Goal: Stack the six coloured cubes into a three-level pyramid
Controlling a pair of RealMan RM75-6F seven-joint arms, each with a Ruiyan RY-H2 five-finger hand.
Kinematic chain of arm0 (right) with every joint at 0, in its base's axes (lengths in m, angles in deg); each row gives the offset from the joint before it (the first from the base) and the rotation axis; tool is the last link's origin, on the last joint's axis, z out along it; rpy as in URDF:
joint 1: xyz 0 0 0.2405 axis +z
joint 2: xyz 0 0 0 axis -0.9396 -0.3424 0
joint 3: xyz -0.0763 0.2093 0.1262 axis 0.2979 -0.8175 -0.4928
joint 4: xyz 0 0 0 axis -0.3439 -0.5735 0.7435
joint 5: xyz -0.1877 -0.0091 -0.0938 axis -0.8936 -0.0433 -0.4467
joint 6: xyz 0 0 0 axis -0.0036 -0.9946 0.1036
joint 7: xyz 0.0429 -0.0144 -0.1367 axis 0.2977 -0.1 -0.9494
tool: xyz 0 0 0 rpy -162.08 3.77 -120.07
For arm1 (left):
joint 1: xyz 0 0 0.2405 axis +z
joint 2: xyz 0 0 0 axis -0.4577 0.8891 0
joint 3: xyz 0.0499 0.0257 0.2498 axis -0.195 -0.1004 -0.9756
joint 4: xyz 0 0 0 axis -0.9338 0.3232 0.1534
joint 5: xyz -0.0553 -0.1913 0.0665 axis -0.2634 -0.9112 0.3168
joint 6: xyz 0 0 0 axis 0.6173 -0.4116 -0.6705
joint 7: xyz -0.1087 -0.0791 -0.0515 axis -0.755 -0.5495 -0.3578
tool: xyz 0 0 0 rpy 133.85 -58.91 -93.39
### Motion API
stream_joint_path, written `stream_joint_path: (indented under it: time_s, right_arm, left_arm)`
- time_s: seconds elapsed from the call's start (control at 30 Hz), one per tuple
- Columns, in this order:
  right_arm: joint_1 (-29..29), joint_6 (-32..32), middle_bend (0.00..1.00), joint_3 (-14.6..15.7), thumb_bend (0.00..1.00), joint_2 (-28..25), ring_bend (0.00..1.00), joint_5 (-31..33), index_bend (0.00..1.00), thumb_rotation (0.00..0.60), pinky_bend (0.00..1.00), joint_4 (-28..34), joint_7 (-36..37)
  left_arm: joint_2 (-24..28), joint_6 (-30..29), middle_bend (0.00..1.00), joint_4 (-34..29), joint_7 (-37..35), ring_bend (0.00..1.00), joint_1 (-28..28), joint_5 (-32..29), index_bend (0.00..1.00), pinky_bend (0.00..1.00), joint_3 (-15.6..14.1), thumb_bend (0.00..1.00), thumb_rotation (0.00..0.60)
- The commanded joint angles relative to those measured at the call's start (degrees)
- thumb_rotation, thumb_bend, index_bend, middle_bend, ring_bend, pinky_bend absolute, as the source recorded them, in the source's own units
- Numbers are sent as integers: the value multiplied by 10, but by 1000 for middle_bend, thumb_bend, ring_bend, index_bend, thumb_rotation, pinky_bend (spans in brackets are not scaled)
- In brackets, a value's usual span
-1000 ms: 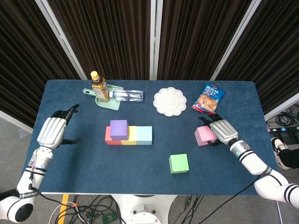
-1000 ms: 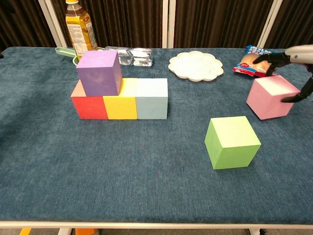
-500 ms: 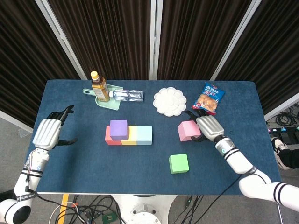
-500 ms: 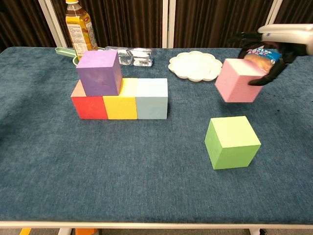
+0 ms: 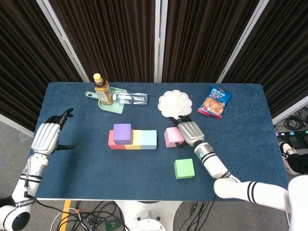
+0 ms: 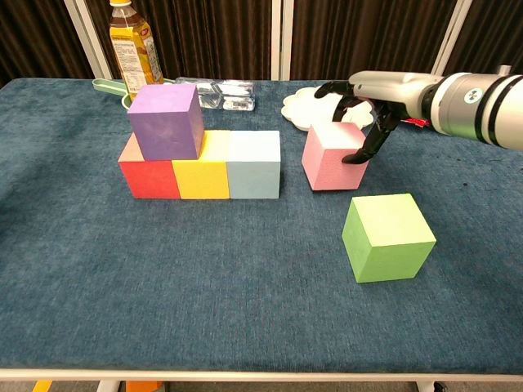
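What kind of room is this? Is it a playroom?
More likely a robot test lab. The blue cloth-covered table is closed in by dark pleated curtains, loose cables lie tangled on the floor below it, and a white robot hand holds a pink foam cube.

The table (image 5: 72, 163) has a dark blue cloth cover. On it there is a row of three cubes: a red cube (image 6: 148, 178) on the left, a yellow cube (image 6: 204, 176) in the middle and a light blue cube (image 6: 254, 166) on the right. A purple cube (image 6: 166, 121) is on top. To the right is a pink cube (image 6: 331, 158), and nearer a light green cube (image 6: 386, 236). At the far side are a white plate (image 5: 174, 102), a bottle (image 5: 102, 90) with a yellow cap and amber content, a mint green board (image 5: 111, 107) and a blue and red snack bag (image 5: 215, 101). The curtains (image 5: 120, 38) behind are dark with thin stripes.
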Motion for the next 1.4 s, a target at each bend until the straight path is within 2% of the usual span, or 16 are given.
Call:
stream_joint_path:
  time_s: [0.03, 0.1, 0.27, 0.47, 0.6, 0.87, 1.1, 1.23, 1.4]
  right_arm:
    - [6, 12, 116, 6, 131, -12, 0, -5, 0, 600, 0, 8, -3]
    - [4, 24, 81, 8, 108, -30, 0, -22, 0, 600, 0, 18, 7]
    - [7, 64, 74, 13, 85, -67, 0, -94, 0, 600, 0, 11, 38]
    - [18, 89, 88, 25, 32, -68, 0, -167, 0, 600, 0, -27, 53]
    - [29, 99, 88, 37, 25, -60, 0, -180, 9, 600, 0, -47, 41]
    - [35, 93, 100, 50, 23, -24, 0, -208, 89, 600, 0, -88, 35]
    - [33, 89, 128, 48, 24, 4, 0, -223, 209, 600, 0, -123, 61]
    - [27, 75, 164, 44, 70, 17, 0, -228, 314, 600, 0, -138, 76]
    - [16, 54, 181, 30, 94, 7, 0, -214, 367, 600, 0, -117, 83]
  left_arm:
    - [0, -3, 195, 0, -2, 252, 2, 2, 73, 220, 2, 53, 600]
    - [1, -2, 195, 0, -2, 252, 4, 3, 73, 220, 2, 52, 600]
    - [1, -5, 195, -5, 0, 246, 7, 3, 73, 220, 6, 53, 600]
    - [3, -5, 195, -10, 6, 236, 10, 0, 73, 220, 9, 53, 600]
    - [4, -8, 195, -13, 7, 235, 13, -2, 73, 219, 10, 53, 600]
    - [4, -8, 195, -11, 3, 235, 17, -5, 73, 217, 15, 52, 600]
    - [5, -6, 195, -8, -5, 235, 21, -6, 73, 217, 17, 53, 600]
    - [4, -6, 194, -5, -10, 235, 22, -5, 73, 217, 18, 52, 600]
    - [4, -7, 195, -3, -15, 235, 24, -1, 73, 217, 19, 42, 600]
